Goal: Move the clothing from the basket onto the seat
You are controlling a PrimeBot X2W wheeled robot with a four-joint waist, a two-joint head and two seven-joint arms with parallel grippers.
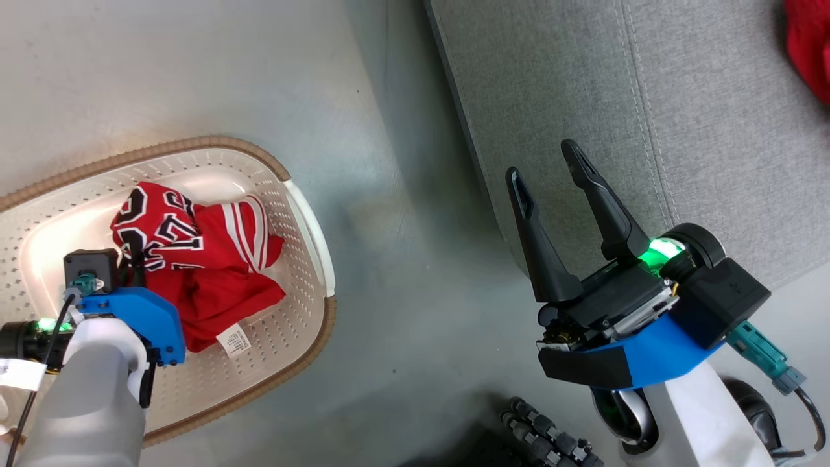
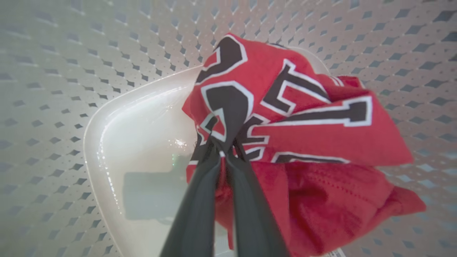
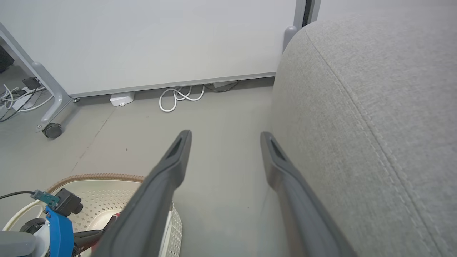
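The basket point(image 1: 305, 214) stands on the floor at the left, and the red clothing lies bunched inside it. One piece has black-and-white lettering point(image 1: 159, 227) and one has white stripes point(image 1: 249, 230). My left gripper point(image 1: 135, 259) reaches down into the basket. In the left wrist view the gripper point(image 2: 223, 150) is shut, pinching a fold of the lettered clothing point(image 2: 285, 117) above the basket floor point(image 2: 142, 142). My right gripper point(image 1: 545, 162) hangs open with nothing in it at the near edge of the seat point(image 1: 648, 117). In its own view the right gripper point(image 3: 225, 137) is over the floor beside the seat point(image 3: 375, 107).
Another red cloth point(image 1: 810, 52) lies on the seat at the top right. Bare grey floor point(image 1: 402, 259) separates basket and seat. By the far wall are white cables point(image 3: 178, 98) and a wheeled frame leg point(image 3: 51, 130). My base wheel point(image 1: 626, 415) shows at the bottom.
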